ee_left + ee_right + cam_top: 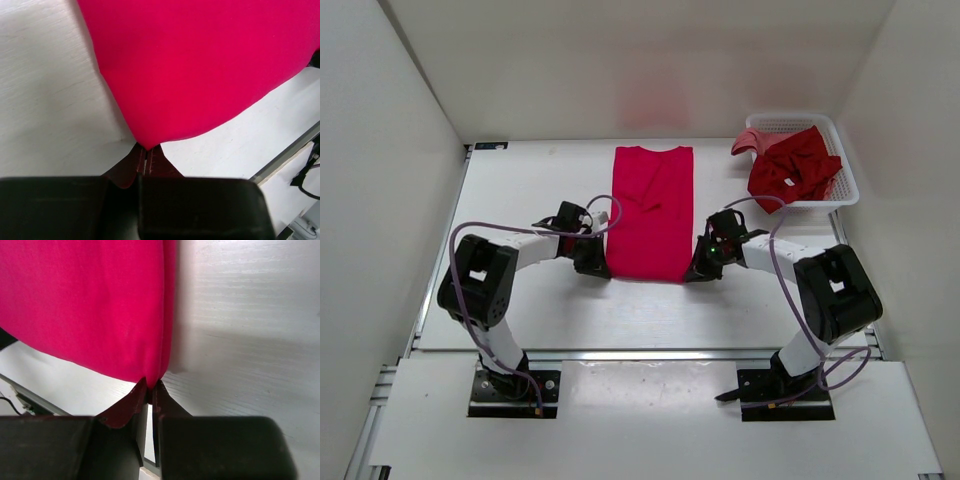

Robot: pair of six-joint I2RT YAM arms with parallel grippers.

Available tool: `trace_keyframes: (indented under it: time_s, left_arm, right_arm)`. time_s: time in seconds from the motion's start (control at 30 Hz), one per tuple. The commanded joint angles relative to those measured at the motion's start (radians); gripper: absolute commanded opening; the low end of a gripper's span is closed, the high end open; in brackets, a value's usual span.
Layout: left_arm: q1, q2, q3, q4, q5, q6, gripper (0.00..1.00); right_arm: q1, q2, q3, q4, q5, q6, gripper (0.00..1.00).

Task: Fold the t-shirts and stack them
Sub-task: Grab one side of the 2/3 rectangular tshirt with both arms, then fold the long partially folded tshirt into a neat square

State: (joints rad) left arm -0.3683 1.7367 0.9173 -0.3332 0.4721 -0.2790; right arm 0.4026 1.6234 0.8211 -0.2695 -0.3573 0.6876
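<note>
L hand [148, 151], R hand [150, 386] pinch smooth pinkish-red t-shirt [650, 215] hem corners.

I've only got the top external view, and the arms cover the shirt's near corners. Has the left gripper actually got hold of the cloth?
Observer: Yes, the left wrist view shows the left gripper shut on a near corner of the bright pinkish-red t-shirt.
Operator: And the right?
Observer: The right gripper is shut on the other near corner.
Operator: Deep grip?
Observer: No, both hold the cloth only at the fingertips.
</note>
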Motion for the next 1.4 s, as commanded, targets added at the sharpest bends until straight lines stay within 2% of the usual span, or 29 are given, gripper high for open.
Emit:
trace_keyframes:
  time_s: [0.0,0.23,0.4,0.63,0.87,1.0,1.13,1.37]
  left_arm:
    - [-0.004,-0.075,0.026,-0.068,0.014,0.075,0.00]
    - [-0.020,-0.163,-0.027,-0.305,0.068,0.218,0.00]
    - [-0.055,-0.273,-0.074,-0.440,0.095,0.277,0.00]
    - [-0.121,-0.446,-0.052,-0.619,0.105,0.327,0.00]
    - [-0.026,-0.571,0.038,-0.713,0.157,0.299,0.00]
    - [-0.020,-0.530,0.161,-0.692,0.138,0.297,0.00]
    - [0.035,-0.384,0.285,-0.669,0.145,0.296,0.00]
    - [0.091,-0.145,0.514,-0.629,0.145,0.287,0.00]
  right_arm:
    - [0.014,-0.042,0.042,-0.072,-0.014,-0.055,0.00]
    - [0.071,-0.144,0.041,-0.255,0.031,-0.141,0.00]
    - [0.114,-0.264,-0.017,-0.335,0.018,-0.122,0.00]
    - [0.203,-0.384,0.032,-0.508,0.003,-0.097,0.00]
    - [0.206,-0.392,0.211,-0.668,-0.049,-0.094,0.00]
    - [0.168,-0.309,0.364,-0.754,-0.040,-0.161,0.00]
    - [0.105,-0.202,0.499,-0.746,-0.087,-0.226,0.00]
    - [-0.008,0.076,0.774,-0.761,-0.088,-0.365,0.00]
